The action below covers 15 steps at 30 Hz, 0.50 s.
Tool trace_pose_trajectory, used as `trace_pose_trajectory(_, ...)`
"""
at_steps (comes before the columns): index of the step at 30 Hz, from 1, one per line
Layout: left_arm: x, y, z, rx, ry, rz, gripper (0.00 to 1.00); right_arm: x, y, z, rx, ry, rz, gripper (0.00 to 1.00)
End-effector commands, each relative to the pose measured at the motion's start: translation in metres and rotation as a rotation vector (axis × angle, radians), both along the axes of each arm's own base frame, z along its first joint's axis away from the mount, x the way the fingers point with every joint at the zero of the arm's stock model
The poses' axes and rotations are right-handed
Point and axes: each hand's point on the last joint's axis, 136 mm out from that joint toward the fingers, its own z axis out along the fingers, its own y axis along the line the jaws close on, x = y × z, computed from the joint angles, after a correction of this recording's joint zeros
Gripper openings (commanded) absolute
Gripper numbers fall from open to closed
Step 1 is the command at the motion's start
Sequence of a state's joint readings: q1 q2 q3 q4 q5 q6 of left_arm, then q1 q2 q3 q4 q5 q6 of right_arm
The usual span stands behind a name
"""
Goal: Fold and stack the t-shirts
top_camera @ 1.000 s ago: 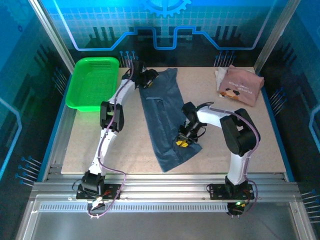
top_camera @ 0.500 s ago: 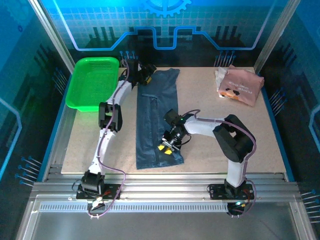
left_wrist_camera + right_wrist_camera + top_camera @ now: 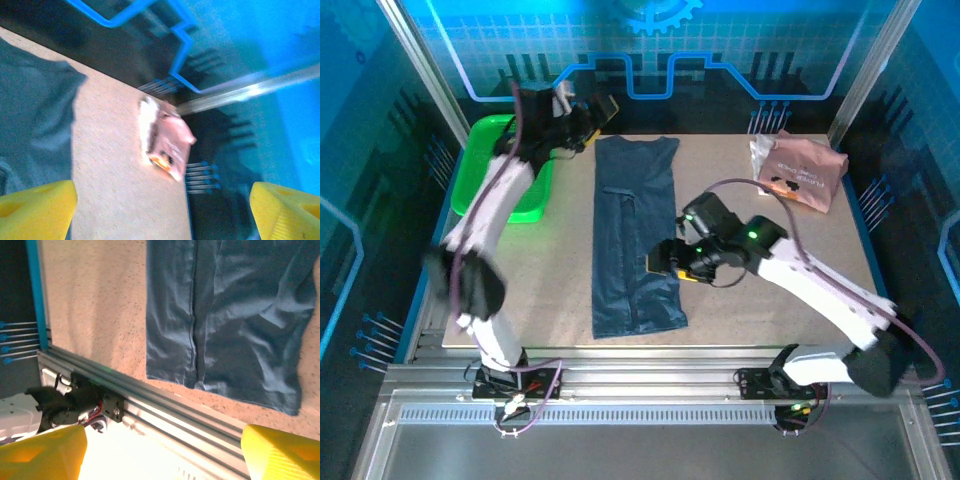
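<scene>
- Top external view: the blue shirt [image 3: 635, 235] lies flat in the middle of the tabletop [image 3: 555, 280]. It is folded into a long narrow strip that runs from the far edge toward the near edge.
- The pink shirt [image 3: 800, 172] sits as a folded bundle at the far right corner, well apart from the blue one.
- A green basket [image 3: 480, 150] stands at the far left.
- The left tool [image 3: 600, 108] hangs raised above the far edge, near the strip's far left corner. In the left wrist view its yellow fingers [image 3: 35, 207] stand wide with nothing between them, and the pink shirt lies on the tabletop below.
- The right tool [image 3: 660, 262] hovers at the strip's right edge, over its near half. In the right wrist view its fingers [image 3: 40, 452] are spread wide and empty above the strip's near end.
</scene>
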State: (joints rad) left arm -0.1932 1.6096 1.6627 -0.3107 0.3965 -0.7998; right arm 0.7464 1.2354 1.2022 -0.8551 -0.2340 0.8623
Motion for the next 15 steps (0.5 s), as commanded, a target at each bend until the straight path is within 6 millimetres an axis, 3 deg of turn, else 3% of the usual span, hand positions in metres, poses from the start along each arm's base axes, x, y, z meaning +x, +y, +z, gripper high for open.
trace_pose_trajectory(1, -0.078, 0.004, -0.074, 0.147, 0.165, -0.008, 0.91, -0.030, -0.036, -0.038, -0.118, -0.009, 0.132, 0.85)
trace_pose_trajectory(4, -0.161, 0.006, -0.116, 0.219, 0.260, -0.031, 0.89, -0.044, -0.042, -0.061, -0.086, 0.004, 0.161, 0.84)
trace_pose_trajectory(7, -0.226, 0.016, -0.167, 0.238, 0.382, -0.034, 0.83, -0.054, -0.041, -0.087, -0.045, 0.032, 0.176, 0.81)
trace_pose_trajectory(12, -0.292, 0.028, -0.231, 0.193, 0.528, -0.021, 0.73, -0.058, -0.042, -0.127, -0.041, 0.083, 0.158, 0.77)
trace_pose_trajectory(15, -0.310, 0.028, -0.253, 0.209, 0.568, -0.034, 0.71, -0.052, -0.040, -0.136, -0.045, 0.067, 0.153, 0.77)
